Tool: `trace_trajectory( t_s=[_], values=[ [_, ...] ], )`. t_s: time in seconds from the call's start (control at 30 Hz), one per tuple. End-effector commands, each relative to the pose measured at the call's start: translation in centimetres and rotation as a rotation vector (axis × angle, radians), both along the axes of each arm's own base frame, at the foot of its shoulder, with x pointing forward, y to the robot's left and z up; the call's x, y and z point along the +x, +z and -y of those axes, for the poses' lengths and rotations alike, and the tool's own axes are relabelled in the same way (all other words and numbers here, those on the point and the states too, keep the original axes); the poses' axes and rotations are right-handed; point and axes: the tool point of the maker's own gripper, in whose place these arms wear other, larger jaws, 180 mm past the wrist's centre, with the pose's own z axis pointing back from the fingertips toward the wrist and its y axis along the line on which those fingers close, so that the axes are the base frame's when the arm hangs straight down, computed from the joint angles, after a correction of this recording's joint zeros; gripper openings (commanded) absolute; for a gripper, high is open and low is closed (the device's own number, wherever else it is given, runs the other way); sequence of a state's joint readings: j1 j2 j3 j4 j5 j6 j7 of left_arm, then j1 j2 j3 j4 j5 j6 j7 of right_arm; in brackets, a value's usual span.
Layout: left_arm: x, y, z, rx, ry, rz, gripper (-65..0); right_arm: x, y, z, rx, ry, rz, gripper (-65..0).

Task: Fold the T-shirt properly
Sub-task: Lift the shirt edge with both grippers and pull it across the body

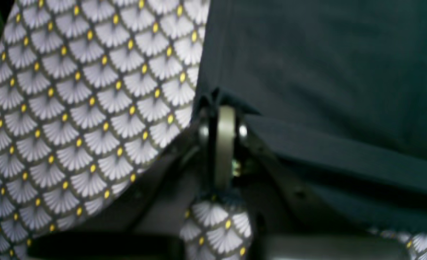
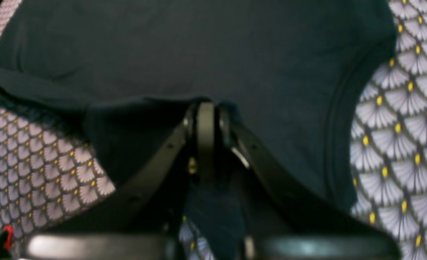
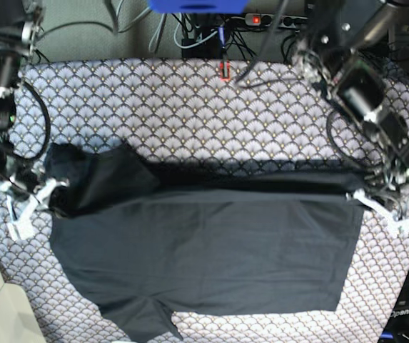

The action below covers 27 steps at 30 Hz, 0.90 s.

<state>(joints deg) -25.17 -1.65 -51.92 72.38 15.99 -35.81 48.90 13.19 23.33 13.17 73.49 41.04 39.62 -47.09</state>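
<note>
The black T-shirt lies spread across the patterned table, its far edge drawn into a straight raised fold between both grippers. My left gripper is at the shirt's right end, shut on the cloth edge; in the left wrist view the gripper pinches the dark cloth. My right gripper is at the shirt's left end by a bunched sleeve, shut on the cloth; in the right wrist view the gripper pinches a fold of the shirt. A sleeve lies at the near left.
The table carries a grey fan-patterned cloth with yellow dots, also in the left wrist view and the right wrist view. Cables and a power strip run along the far edge. A small red-framed tag lies at the back.
</note>
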Motion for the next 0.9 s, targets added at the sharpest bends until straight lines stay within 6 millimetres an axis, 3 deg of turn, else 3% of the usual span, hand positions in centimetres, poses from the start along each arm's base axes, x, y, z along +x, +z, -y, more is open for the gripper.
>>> trace_trajectory(
  t_s=[0.0, 0.13, 0.23, 0.47, 0.73, 0.87],
  values=[
    [1.8, 2.0, -0.4, 0.017, -0.001, 0.056, -65.0, 1.6, 2.0, 0.3, -0.013, 0.006, 0.062, -65.0],
    [3.7, 1.8, 0.7, -0.004, -0.034, 0.037, -65.0, 3.5, 1.3, -1.0, -0.054, 0.034, 0.043, -65.0],
    [5.0, 2.8, 1.1, 0.015, -0.07, 0.047, -65.0, 4.3, 1.6, -1.5, -0.085, 0.048, 0.065, -65.0],
    [7.2, 5.6, 1.2, 0.061, -0.105, 0.098, -65.0, 6.8, 2.6, -0.4, -0.162, 0.031, 0.07, -65.0],
    [7.8, 6.8, 0.6, 0.08, -0.101, 0.153, -65.0, 8.0, 3.4, -0.3, -0.149, 0.022, 0.081, -65.0],
    [8.3, 7.2, 0.7, 0.08, -0.105, 0.195, -65.0, 8.2, 2.6, -2.0, -0.156, 0.071, 0.077, -65.0]
  ],
)
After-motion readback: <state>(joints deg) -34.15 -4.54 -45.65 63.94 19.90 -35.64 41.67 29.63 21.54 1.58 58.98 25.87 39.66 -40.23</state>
